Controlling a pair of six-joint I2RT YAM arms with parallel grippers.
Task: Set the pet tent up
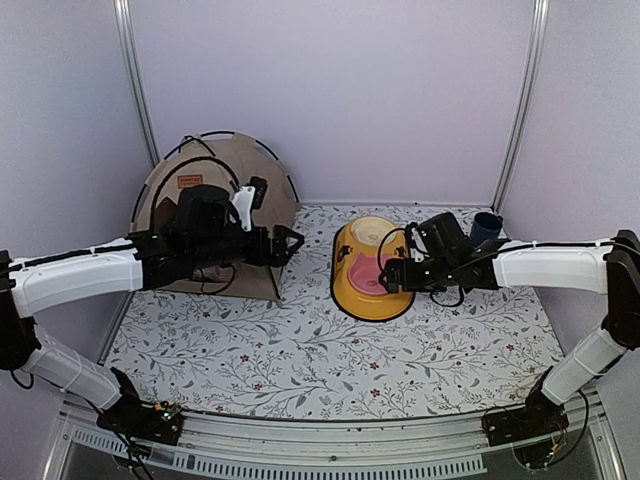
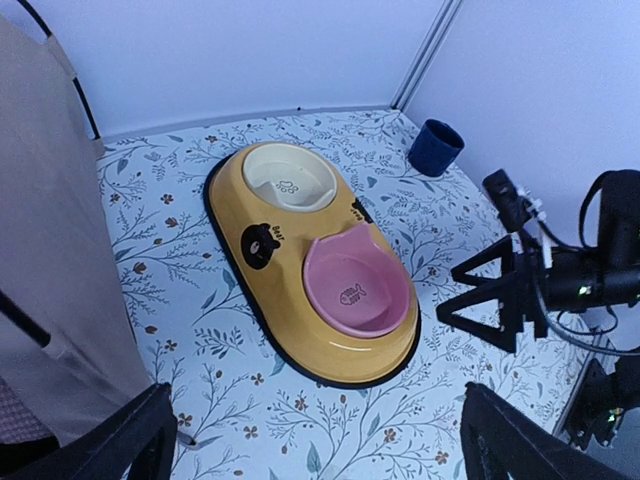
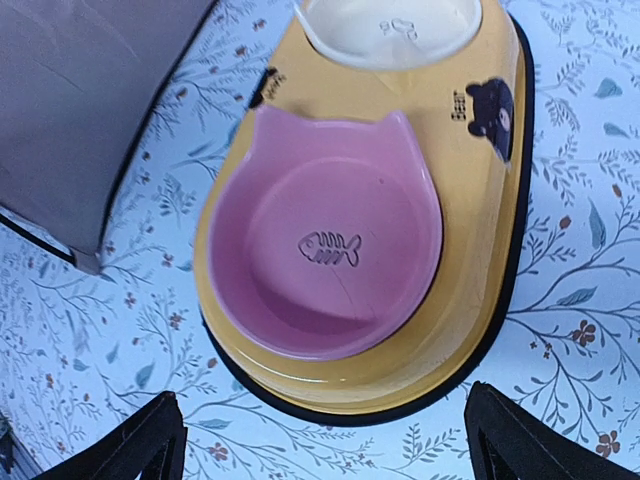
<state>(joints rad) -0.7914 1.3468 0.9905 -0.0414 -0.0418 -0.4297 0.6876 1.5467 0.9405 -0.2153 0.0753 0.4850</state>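
Observation:
The pet tent stands at the back left, tan fabric with thin black poles and a small brown label. My left arm crosses in front of it. My left gripper is open and empty just right of the tent's front corner, pointing toward the yellow stand. In the left wrist view the tent's fabric fills the left edge. My right gripper is open and empty, above the near end of the yellow bowl stand. The right wrist view shows the tent's corner at the upper left.
The yellow oval bowl stand holds a pink bowl and a cream bowl. A dark blue cup stands at the back right by the wall. The floral cloth covers the table.

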